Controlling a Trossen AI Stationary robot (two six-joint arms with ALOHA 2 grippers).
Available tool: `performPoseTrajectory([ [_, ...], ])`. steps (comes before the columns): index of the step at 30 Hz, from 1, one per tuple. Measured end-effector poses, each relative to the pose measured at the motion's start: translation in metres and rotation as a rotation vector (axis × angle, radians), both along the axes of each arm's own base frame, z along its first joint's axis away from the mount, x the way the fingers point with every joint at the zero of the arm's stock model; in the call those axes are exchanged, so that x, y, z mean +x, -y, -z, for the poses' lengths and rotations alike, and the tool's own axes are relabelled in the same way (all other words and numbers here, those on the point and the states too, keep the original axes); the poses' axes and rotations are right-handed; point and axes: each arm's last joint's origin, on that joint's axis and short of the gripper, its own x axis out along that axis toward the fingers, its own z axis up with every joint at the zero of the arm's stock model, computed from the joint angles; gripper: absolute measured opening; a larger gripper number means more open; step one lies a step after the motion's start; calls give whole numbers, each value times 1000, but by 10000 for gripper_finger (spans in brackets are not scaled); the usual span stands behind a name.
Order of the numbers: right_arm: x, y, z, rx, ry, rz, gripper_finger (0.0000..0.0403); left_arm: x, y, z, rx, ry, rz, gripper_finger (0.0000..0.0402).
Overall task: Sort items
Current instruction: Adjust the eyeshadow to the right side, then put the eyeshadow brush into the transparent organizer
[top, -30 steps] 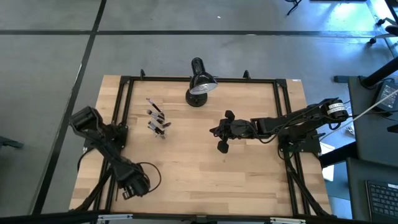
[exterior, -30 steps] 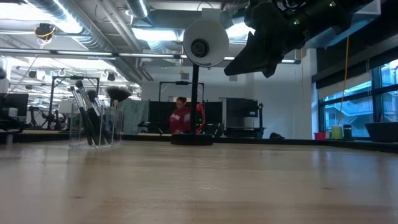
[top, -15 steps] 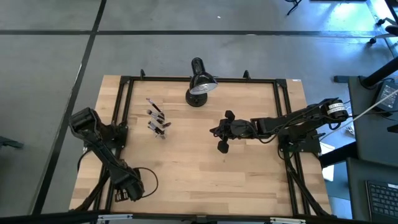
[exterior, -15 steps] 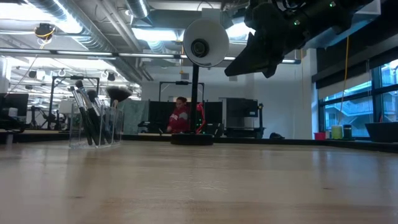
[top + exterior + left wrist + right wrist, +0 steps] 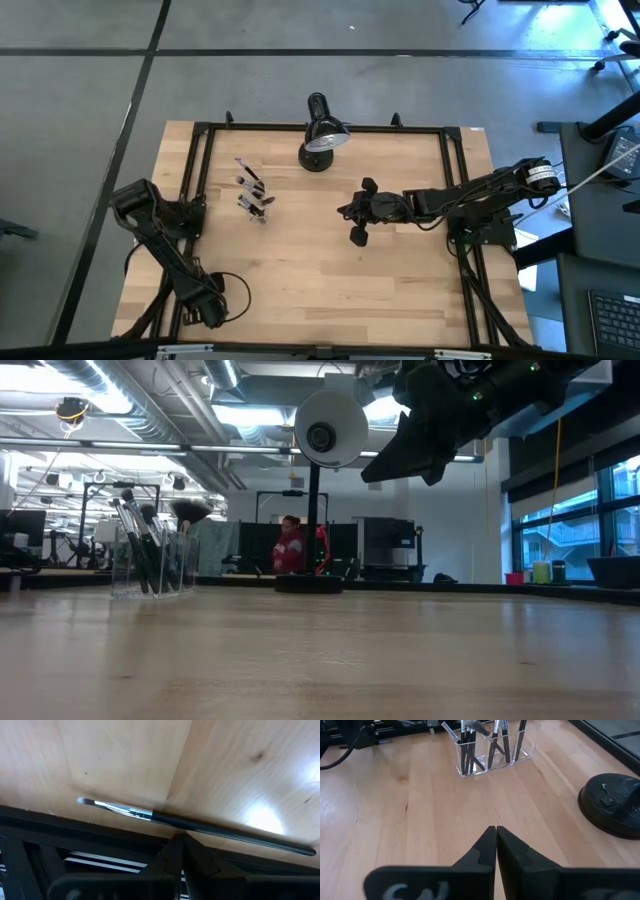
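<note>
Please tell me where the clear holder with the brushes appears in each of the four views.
High view: clear holder left of centre on the table.
Low view: holder at far left, brushes standing in it.
Left wrist view: not in it; only one loose brush lies there.
Right wrist view: holder at the top, centre.
Shared landmark: black lamp base.

1. The table is pale blond wood with faint grain lines and a few small dark knots.
2. The lone brush at the near left edge has a black handle, a silvery ferrule and a pale grey tip.
3. The brushes in the clear organiser have dark handles.
4. The desk lamp is black, its shade white inside.
5. Both arms and the table frame are black.
6. The floor is grey with dark seams.
7. A far person wears red.
</note>
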Motion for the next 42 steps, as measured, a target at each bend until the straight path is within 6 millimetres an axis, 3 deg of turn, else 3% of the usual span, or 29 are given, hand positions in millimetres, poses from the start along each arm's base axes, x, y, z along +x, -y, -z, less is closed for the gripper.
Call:
performPoseTrajectory([
  [8,0,-1,0,11,2,-13,14,11,-5,-12,48,71,-65,6],
  [18,0,-1,0,12,3,-15,14,5,-17,-37,140,59,-242,10],
  [23,0,-1,0,12,5,-15,14,-1,-29,-58,232,119,-433,36],
  [28,0,-1,0,15,3,-21,14,-2,-39,-73,355,294,-811,86],
  [32,0,-1,0,15,1,-22,14,5,-40,-66,396,225,-1022,120],
  [42,0,-1,0,26,3,-16,14,38,-37,-39,310,288,-1027,155],
])
